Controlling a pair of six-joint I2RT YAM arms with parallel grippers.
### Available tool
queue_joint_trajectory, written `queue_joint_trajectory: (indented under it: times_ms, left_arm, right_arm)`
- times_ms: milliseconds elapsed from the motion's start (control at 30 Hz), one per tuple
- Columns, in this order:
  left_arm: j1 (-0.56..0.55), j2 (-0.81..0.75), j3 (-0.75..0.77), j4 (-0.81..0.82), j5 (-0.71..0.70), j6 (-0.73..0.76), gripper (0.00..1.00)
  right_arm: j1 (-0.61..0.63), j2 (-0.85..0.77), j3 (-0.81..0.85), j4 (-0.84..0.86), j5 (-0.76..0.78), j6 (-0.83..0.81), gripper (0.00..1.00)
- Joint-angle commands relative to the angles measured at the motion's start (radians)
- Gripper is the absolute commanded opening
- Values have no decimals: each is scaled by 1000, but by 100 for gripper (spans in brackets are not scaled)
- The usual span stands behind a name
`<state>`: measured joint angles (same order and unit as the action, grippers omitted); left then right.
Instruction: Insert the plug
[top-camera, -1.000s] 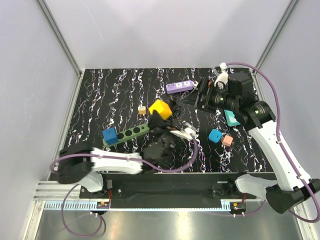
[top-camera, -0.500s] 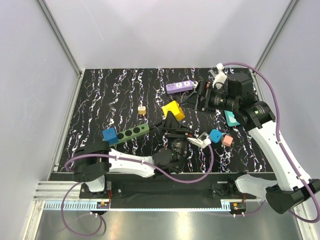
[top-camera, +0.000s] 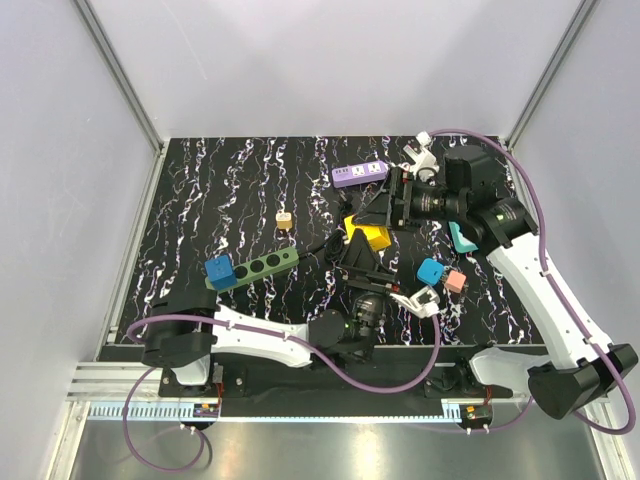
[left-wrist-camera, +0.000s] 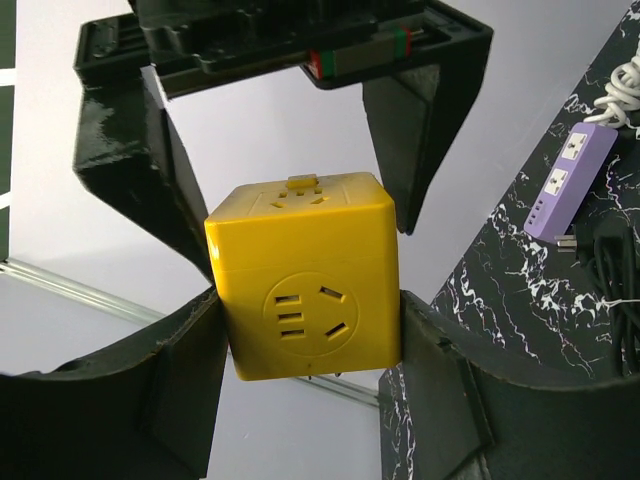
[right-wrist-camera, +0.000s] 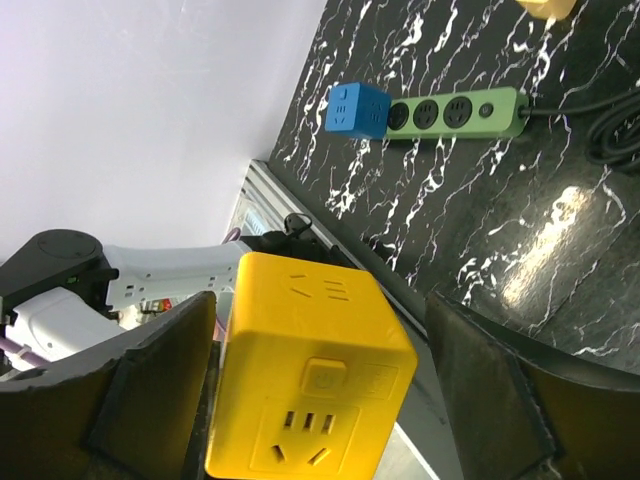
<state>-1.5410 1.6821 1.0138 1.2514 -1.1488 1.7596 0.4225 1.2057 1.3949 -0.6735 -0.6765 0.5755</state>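
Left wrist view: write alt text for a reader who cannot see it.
A yellow socket cube is clamped between the two black fingers of the left gripper. The right gripper reaches in from the top of the picture, its jaws open astride the cube. A purple power strip lies on the black marbled table at right.

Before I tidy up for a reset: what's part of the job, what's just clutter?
Job: yellow plug cube, left end effector gripping it, right end effector open around it, possibly purple strip.
Clutter: green strip with blue adapter, small blue cube, pink cube, tan cube.
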Motion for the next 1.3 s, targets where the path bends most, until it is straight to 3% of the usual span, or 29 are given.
queue_joint_trajectory:
  times_ms: [0,100,167,267,300,333,400,600,767,1000,1167,1267]
  left_arm:
    - [-8,-35,48,418,40,29,0]
    - [-10,-32,48,416,44,31,0]
    - [-10,-27,45,416,49,32,0]
    - [-11,-24,45,414,40,34,0]
    - [-11,-21,46,414,29,35,3]
    - [-11,-16,46,414,21,37,16]
    - [-11,-12,37,414,-3,21,59]
    - [-13,-59,-12,414,-150,-123,87]
    - [-21,-114,-76,411,-256,-242,98]
    - [-21,-183,-129,410,-374,-350,99]
    - [-24,-173,3,418,-402,-353,99]
    - [-33,-193,132,405,-347,-342,99]
  right_arm:
    - [-5,-44,-22,37,-43,18,87]
    - [-5,-72,-36,67,-60,40,63]
    - [-5,-93,-69,138,-96,89,35]
    - [-5,-127,-120,236,-120,158,10]
    - [-5,-139,-129,255,-120,168,5]
    - [-4,-146,-140,270,-115,184,0]
    - [-5,-146,-140,291,-107,191,0]
    - [-5,-91,-97,318,-64,205,0]
    - [-5,1,-14,333,-23,204,0]
    - [-5,155,99,353,58,172,0]
    - [-22,175,150,324,178,104,0]
    - [-25,141,115,322,274,49,0]
